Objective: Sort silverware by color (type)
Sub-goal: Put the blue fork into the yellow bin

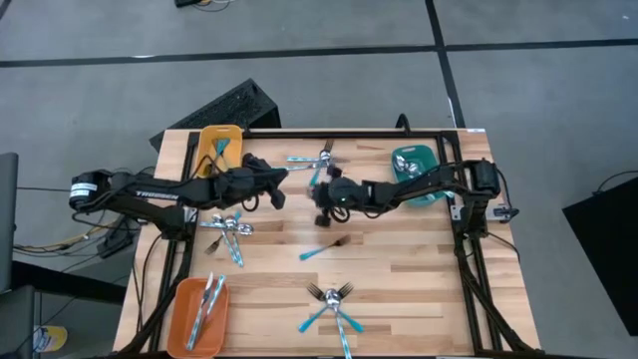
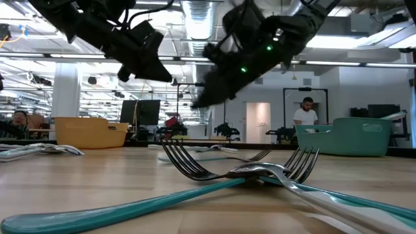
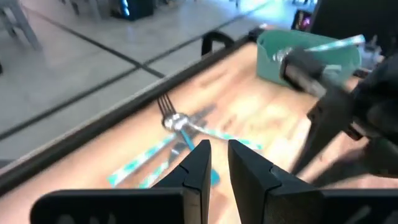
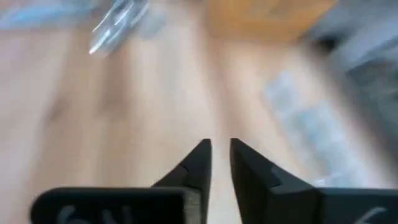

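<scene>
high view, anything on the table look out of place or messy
Yes. Much silverware lies loose on the wooden table, outside the trays: crossed forks near the front edge, a tangled pile beside the left arm, another cluster at the back, and one lone piece mid-table. Nothing looks damaged.

Yellow tray (image 1: pixel 206 140), teal tray (image 1: pixel 427 156) and orange tray (image 1: pixel 180 299) on wooden table (image 1: pixel 419 279)

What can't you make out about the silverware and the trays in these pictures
- Teal rectangular tray: contents too small in the high view; its wall hides them in the low view.
- Yellow rectangular tray: contents hidden by its wall in the low view.
- Blue-handled silverware pile at the far edge: blurred in the left wrist view; pieces uncountable.
- Right wrist view: motion blur throughout.
</scene>
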Tool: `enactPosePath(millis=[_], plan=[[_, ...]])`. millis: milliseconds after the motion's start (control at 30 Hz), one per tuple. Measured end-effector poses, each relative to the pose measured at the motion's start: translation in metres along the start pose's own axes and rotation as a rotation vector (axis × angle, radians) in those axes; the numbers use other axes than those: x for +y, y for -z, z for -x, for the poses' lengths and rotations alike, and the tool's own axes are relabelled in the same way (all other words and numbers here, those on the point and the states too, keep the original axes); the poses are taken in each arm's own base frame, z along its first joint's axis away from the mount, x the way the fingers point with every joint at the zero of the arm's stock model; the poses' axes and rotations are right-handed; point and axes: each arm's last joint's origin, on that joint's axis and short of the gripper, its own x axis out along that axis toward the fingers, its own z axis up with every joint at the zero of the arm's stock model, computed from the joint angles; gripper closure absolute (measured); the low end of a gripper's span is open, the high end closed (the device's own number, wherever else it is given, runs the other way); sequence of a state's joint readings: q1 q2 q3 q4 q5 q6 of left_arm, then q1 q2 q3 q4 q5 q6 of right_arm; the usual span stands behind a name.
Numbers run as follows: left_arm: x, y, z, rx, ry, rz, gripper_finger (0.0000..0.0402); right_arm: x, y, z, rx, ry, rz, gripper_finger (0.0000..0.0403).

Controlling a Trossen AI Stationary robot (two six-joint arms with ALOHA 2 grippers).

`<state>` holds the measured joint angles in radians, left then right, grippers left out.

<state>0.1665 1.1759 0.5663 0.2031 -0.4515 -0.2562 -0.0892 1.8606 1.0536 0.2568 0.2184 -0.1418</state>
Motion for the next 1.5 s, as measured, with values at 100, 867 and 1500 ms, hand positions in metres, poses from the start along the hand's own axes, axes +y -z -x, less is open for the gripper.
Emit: enactPosePath(millis=[100,867,1500], plan=[[-0.005,0.002,0.003,0.013,0.023,-0.001,0.0360,0.006,0.014,0.001,0.177,-0.257,-0.033,0.0287],[-0.036,0.012,0.021,0.013,0.098,-0.024,0.0360,0.074,0.048,0.018,0.341,-0.443,0.230,0.0298],[-0.034,0.012,0.019,0.021,0.109,-0.030,0.0270,0.017,0.035,0.008,0.242,-0.304,0.083,0.0392]])
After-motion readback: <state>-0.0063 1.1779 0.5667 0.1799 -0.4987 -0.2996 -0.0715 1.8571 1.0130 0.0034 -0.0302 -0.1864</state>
